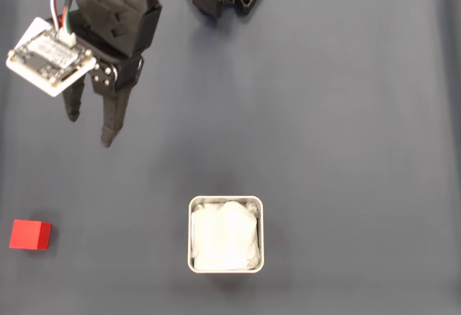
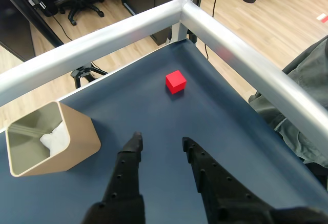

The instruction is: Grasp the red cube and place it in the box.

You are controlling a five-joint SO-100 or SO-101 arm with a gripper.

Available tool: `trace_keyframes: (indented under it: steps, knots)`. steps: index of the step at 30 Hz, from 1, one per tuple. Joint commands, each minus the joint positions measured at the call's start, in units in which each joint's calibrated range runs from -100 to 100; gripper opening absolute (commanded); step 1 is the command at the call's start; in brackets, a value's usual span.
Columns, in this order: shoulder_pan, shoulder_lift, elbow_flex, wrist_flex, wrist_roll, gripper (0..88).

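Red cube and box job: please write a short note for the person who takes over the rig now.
Gripper: open and holding nothing, hanging over the mat in the upper left of the fixed view.
Red cube: on the mat near the left edge, apart from the gripper; the wrist view shows it ahead of the fingers.
Box: low in the middle, only white lining inside.
Done: nothing yet.
Left: reach the cube, grasp it, carry it to the box, release.
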Motion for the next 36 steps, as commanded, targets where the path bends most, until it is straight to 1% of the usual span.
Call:
trace_keyframes:
  steps: [1, 6, 13, 29, 36]
  knots:
    - [0.86, 1.49, -2.97, -4.51, 0.68, 21.2]
    - [1.0, 5.3, -3.97, -7.87, 0.98, 24.5]
    - [1.28, 11.28, -7.44, -9.35, 0.93, 27.0]
    - [3.34, 24.19, -15.47, -15.09, 1.47, 30.3]
    - [4.34, 30.09, -20.3, -15.91, 1.56, 31.3]
